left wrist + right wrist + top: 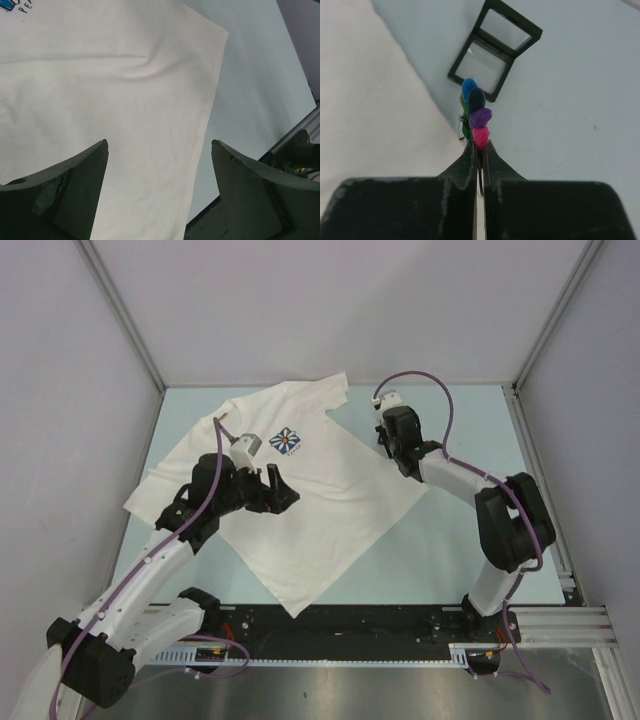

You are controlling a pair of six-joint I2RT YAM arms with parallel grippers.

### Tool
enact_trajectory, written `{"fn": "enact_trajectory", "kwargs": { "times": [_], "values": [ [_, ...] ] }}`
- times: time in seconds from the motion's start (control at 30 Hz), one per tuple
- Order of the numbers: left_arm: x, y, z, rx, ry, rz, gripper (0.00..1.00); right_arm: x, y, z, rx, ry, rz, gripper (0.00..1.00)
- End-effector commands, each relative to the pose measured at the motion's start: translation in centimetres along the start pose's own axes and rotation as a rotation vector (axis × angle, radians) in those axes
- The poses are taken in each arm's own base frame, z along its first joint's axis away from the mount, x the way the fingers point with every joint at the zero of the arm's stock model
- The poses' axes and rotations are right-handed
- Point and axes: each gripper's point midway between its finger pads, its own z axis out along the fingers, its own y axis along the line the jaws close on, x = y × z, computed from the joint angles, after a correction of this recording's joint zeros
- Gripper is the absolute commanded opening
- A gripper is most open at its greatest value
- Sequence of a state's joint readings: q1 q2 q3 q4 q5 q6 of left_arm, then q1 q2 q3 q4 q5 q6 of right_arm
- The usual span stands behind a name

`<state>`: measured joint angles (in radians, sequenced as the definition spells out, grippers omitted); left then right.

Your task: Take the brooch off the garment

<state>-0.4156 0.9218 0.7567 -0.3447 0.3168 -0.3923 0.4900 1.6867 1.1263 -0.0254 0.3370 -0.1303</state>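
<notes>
Surface: pale blue table (pixel 470 440) boxed in by plain grey walls, with the white garment (pixel 330 500) spread flat across its middle, flower emblem (pixel 288 440) facing up.
Prize: the brooch (pixel 476 112) is off the cloth! It's a stack of bright felt pom-poms in blue, purple, pink and green, its pin (pixel 462 125) dangling on the left, held above bare table just right of the shirt's edge.
Right claw: right gripper (pixel 480 145) pinched tight, its 2 fingers closed on the brooch's lower end.
Left claw: left gripper (pixel 160 145) spread wide, holding nothing, poised over the shirt.
Progress: removal looks done; what's left, I'd say, is setting the brooch down.
Around: 1 small black open case (pixel 495 50) lies on the table just beyond the brooch, a likely landing spot.
In the way: nothing I can see between brooch and case.
</notes>
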Motion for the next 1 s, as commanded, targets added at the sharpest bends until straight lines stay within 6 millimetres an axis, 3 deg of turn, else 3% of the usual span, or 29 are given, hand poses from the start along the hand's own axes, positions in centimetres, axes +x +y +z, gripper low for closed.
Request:
{"fn": "enact_trajectory", "kwargs": {
  "times": [0.0, 0.03, 0.2, 0.23, 0.27, 0.37, 0.67, 0.97],
  "values": [
    [-2.8, 0.4, -1.0, -0.048, -0.095, 0.093, 0.88, -2.4, -3.8, 2.3, 0.157, 0.016, -0.130, 0.00],
    [-2.7, 0.5, -1.0, -0.053, -0.095, 0.092, 0.88, -1.5, -3.8, 3.4, 0.164, 0.046, -0.137, 0.00],
    [-2.5, 1.1, -1.1, -0.089, -0.085, 0.107, 0.88, -0.9, -4.1, 5.3, 0.209, 0.090, -0.153, 0.00],
    [-2.5, 1.1, -1.1, -0.091, -0.086, 0.111, 0.88, -1.7, -4.4, 5.6, 0.225, 0.079, -0.149, 0.00],
    [-2.4, 1.1, -1.1, -0.089, -0.082, 0.112, 0.88, -0.7, -4.3, 6.4, 0.234, 0.113, -0.165, 0.00],
    [-2.2, 1.0, -0.9, -0.088, -0.075, 0.112, 0.88, -0.9, -4.4, 7.5, 0.253, 0.126, -0.194, 0.00],
    [-2.1, 1.1, -0.7, -0.088, -0.064, 0.112, 0.88, -1.6, -5.2, 9.5, 0.300, 0.147, -0.243, 0.00],
    [-2.2, 1.2, -0.5, -0.086, -0.062, 0.109, 0.87, -1.1, -4.5, 10.9, 0.293, 0.164, -0.283, 0.00]
  ]
}}
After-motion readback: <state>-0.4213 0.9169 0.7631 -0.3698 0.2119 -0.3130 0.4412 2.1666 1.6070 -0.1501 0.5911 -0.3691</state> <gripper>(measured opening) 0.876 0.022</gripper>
